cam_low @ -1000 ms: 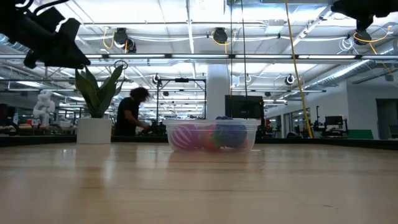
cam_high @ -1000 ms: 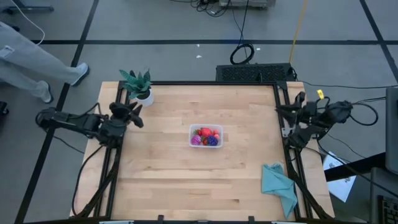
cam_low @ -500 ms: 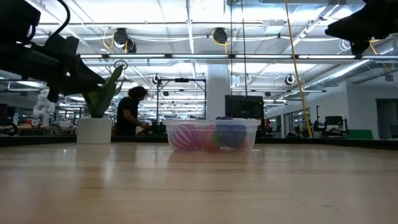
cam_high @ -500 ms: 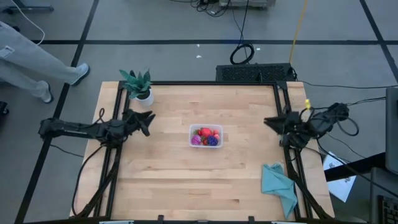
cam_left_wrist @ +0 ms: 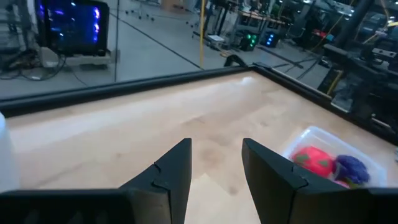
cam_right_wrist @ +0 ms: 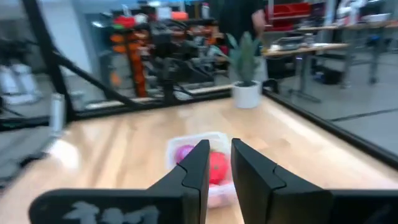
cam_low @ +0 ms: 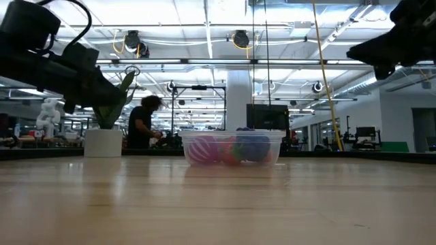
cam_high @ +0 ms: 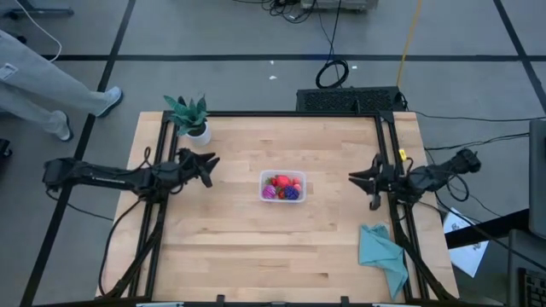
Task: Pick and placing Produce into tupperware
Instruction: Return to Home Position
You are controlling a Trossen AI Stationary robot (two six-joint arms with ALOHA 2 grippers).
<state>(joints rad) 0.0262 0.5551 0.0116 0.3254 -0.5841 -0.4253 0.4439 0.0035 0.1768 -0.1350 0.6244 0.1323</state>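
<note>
Clear rectangular plastic tupperware [cam_high: 263,179], colourful toy produce [cam_high: 282,181] inside, lies between pincers, equally near both. Left gripper [cam_high: 207,162] on its left: fingers apart, empty. Right gripper [cam_high: 358,181] on its right: narrow gap, empty.

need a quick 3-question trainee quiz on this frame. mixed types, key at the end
1. True or false: all the produce in view sits inside the tupperware.
2. The teal cloth lies nearest to: A the left gripper; B the right gripper; C the tupperware.
3. Fill in: the left gripper's fingers are ___, with nothing between them.

Key: 1 true; 2 B; 3 open.
</note>
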